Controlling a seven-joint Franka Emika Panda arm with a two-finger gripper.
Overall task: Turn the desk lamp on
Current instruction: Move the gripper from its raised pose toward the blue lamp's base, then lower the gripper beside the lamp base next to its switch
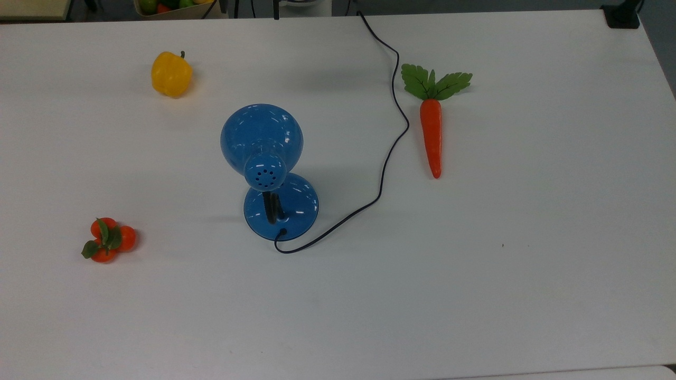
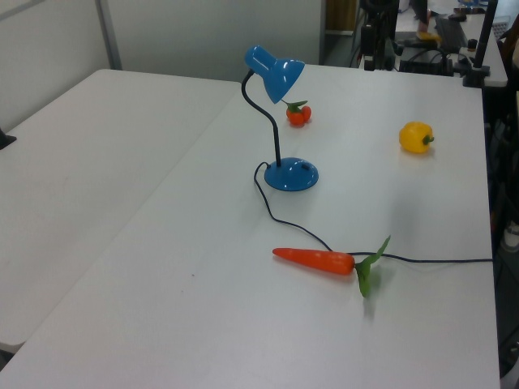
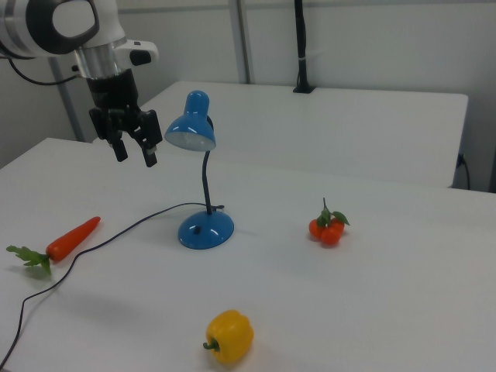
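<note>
- A white table (image 1: pixel 475 295) fills the foreground under even light.
- A 2nd white table (image 2: pixel 89 154) stands beside it in the left view.
- Pale walls (image 3: pixel 372 39) stand behind.
- A black post (image 3: pixel 301 46) rises at the far table's edge.

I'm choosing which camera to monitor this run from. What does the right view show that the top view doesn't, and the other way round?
In the right view alone: the arm's end effector, open and hanging above the table to the right view's left of the desk lamp, plus the underside of the lamp's shade and the curve of its neck.

In the top view alone: the vent holes on the lamp's cap, and a box of produce beyond the table's far edge.

Both share: the lamp and its cord, the carrot, the yellow pepper, the cluster of small orange fruits and the white table.
</note>
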